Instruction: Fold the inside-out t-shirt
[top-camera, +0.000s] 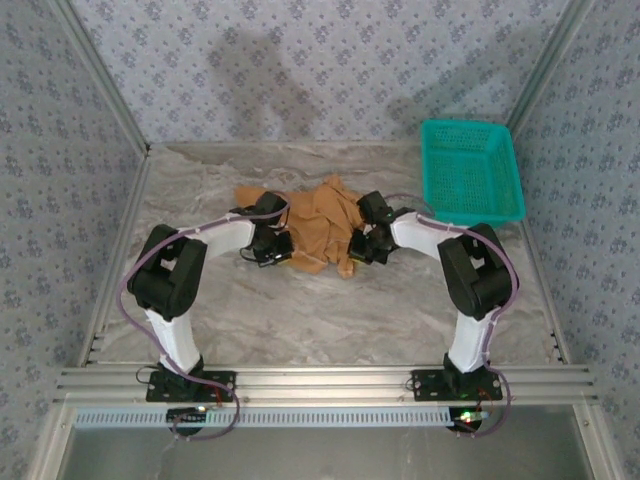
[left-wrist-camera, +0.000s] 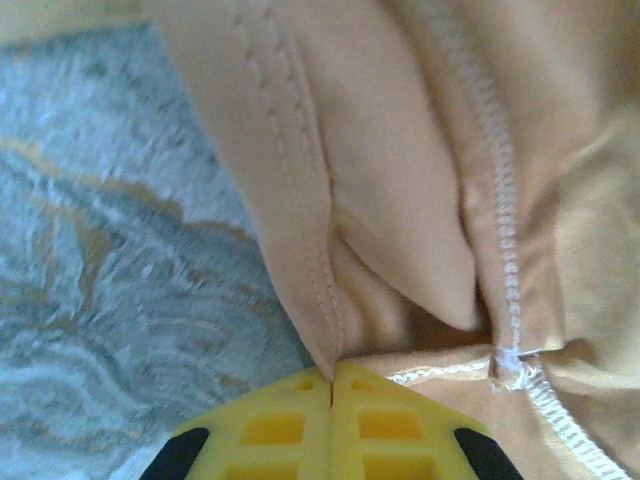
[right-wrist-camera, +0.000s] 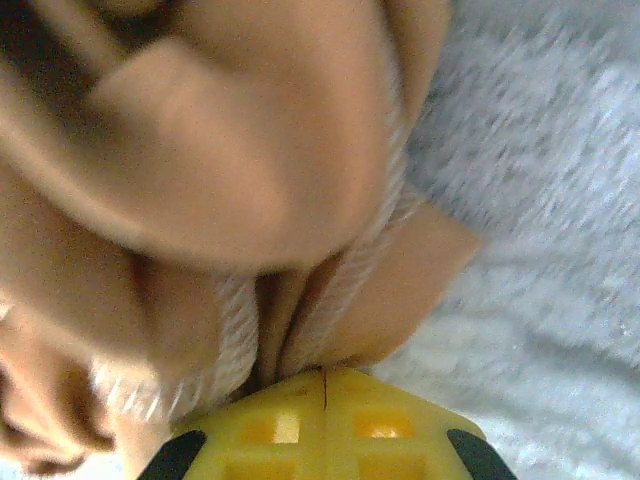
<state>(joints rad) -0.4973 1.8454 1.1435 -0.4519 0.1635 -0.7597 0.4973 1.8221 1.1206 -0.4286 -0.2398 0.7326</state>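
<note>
The inside-out t-shirt (top-camera: 315, 222) lies crumpled in an orange-tan heap at the middle of the marble table. My left gripper (top-camera: 273, 246) is at the heap's left edge and my right gripper (top-camera: 366, 246) at its right edge. In the left wrist view the yellow fingers (left-wrist-camera: 270, 430) are pressed together, and my left gripper (left-wrist-camera: 332, 376) pinches a stitched hem of the t-shirt (left-wrist-camera: 400, 200) at its tip. In the right wrist view my right gripper (right-wrist-camera: 323, 378) is shut too, nipping a fold of the t-shirt (right-wrist-camera: 230, 170) beside a white overlock seam.
A teal mesh basket (top-camera: 470, 170) stands at the back right of the table (top-camera: 330, 320). Patterned walls close in the back and both sides. Bare marble runs in front of the shirt, between the two arms.
</note>
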